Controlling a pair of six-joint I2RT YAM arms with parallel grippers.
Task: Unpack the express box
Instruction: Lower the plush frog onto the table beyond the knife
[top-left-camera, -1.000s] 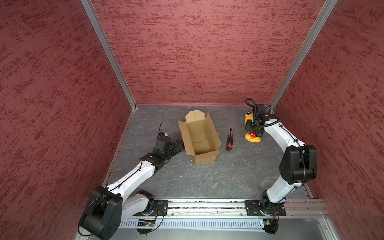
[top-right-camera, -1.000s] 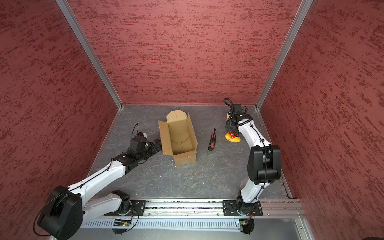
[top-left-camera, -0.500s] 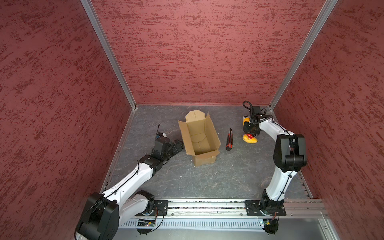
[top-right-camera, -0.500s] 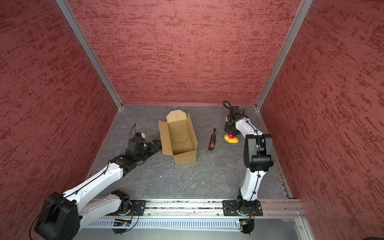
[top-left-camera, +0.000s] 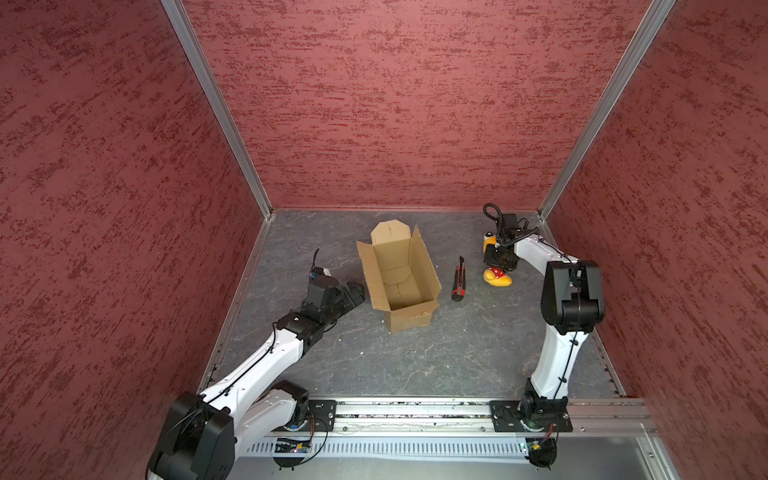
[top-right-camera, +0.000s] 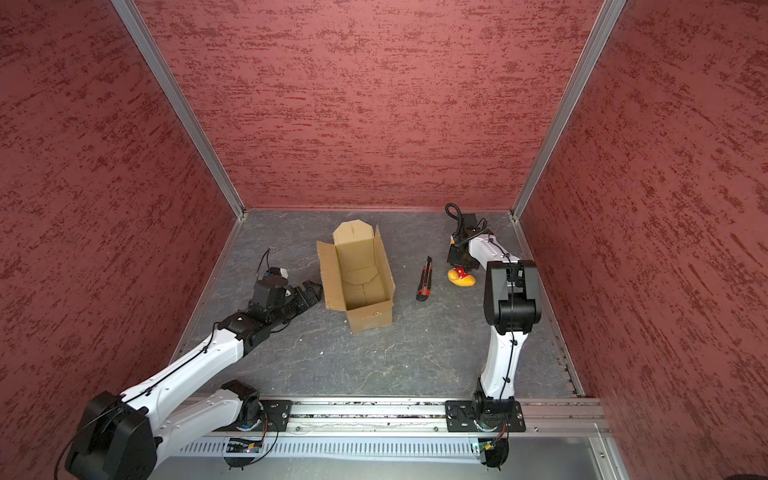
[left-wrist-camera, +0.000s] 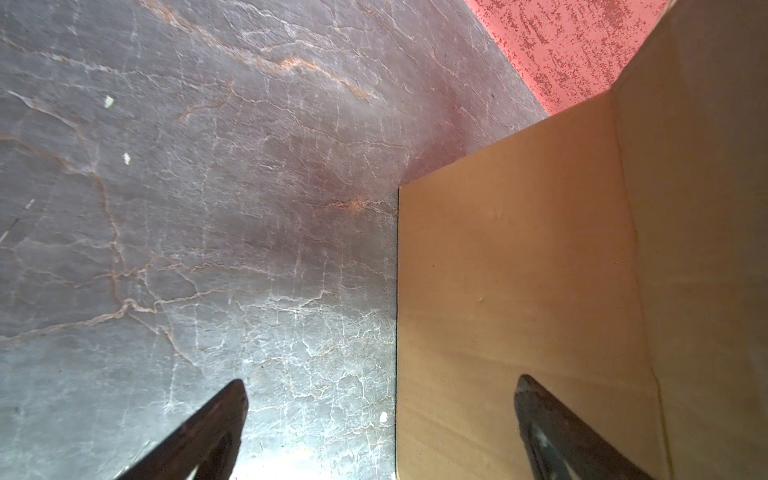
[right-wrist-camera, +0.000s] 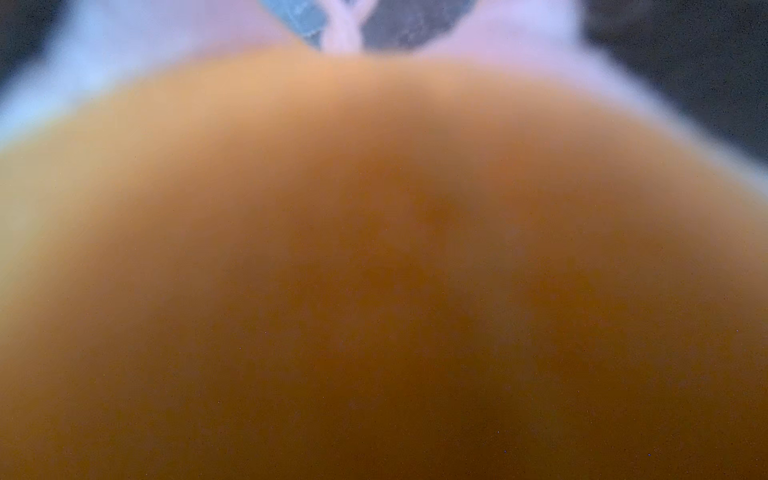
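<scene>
At the centre of the grey marbled worktop (top-left-camera: 415, 365) stands the brown corrugated cardboard express box (top-left-camera: 399, 286) (top-right-camera: 361, 286), upright, flaps spread, its interior showing only bare cardboard. Beside it the left tool (top-left-camera: 353, 293) (top-right-camera: 309, 291) — jaws spread wide, holding nothing — lies low just off the box's left flap; in the left wrist view one dark fingertip (left-wrist-camera: 220, 415) is over the worktop and its partner over the cardboard. Right of the box lies a red-and-black utility knife (top-left-camera: 458, 284); further right, near the far corner, the right tool (top-left-camera: 500, 259) is closed narrowly on the middle of an orange-and-yellow plush toy (top-left-camera: 498, 277), whose blurred orange surface fills the right wrist view.
</scene>
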